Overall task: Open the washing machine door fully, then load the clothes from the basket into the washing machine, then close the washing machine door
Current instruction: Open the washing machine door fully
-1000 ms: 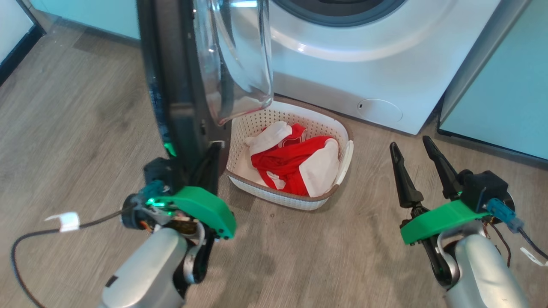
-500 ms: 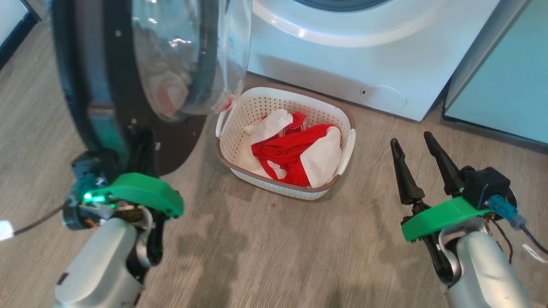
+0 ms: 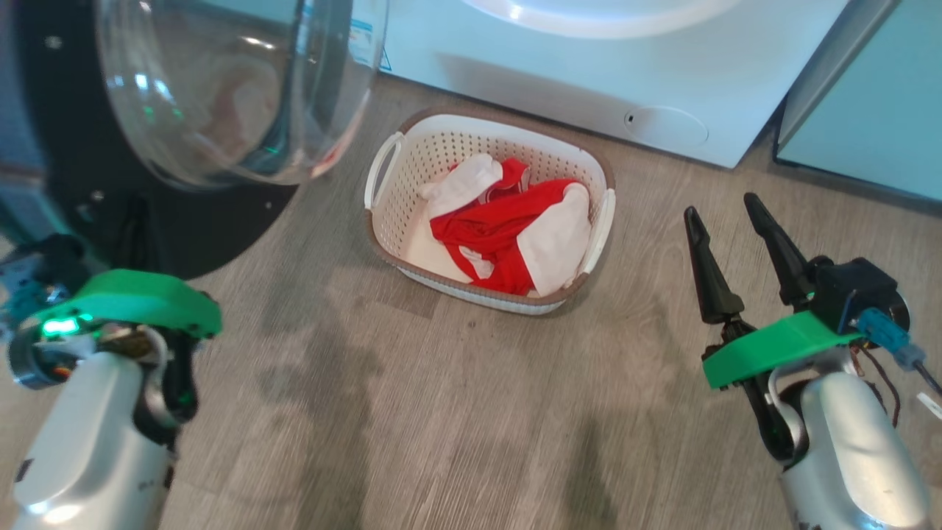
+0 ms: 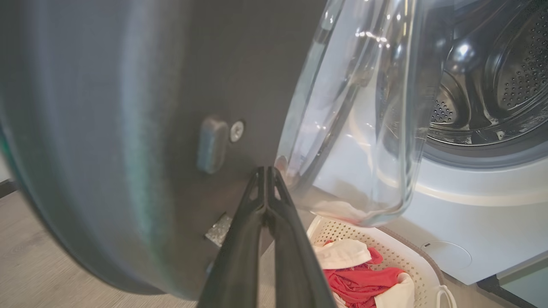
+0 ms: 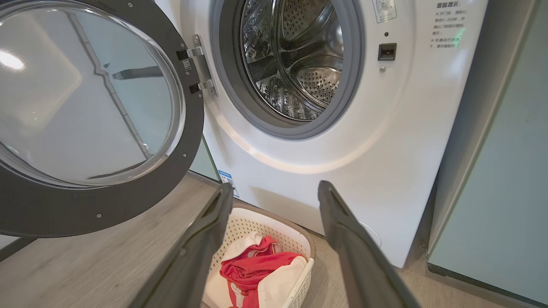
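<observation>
The washing machine door (image 3: 147,228) stands swung wide to the left, its glass bowl (image 3: 221,88) bulging toward me. My left gripper (image 4: 266,171) is shut, its tips against the door's black inner face beside the glass, with nothing seen between them. The cream basket (image 3: 486,298) sits on the floor before the washing machine (image 3: 559,66) and holds the red and white clothes (image 3: 508,228). Off to the basket's right, my right gripper (image 3: 720,206) hangs open and empty. The right wrist view looks past that gripper (image 5: 276,188) into the steel drum (image 5: 295,60), with the basket (image 5: 257,216) below.
A pale teal cabinet (image 3: 868,96) stands right of the washer. A round flap (image 3: 666,125) sits low on the washer's front. Wood-look floor (image 3: 441,405) stretches between my arms. The open door hangs over the floor at the left.
The door has swung further open to the left, with my left arm moving left along with it. The head camera has shifted too. The right gripper stays open.
</observation>
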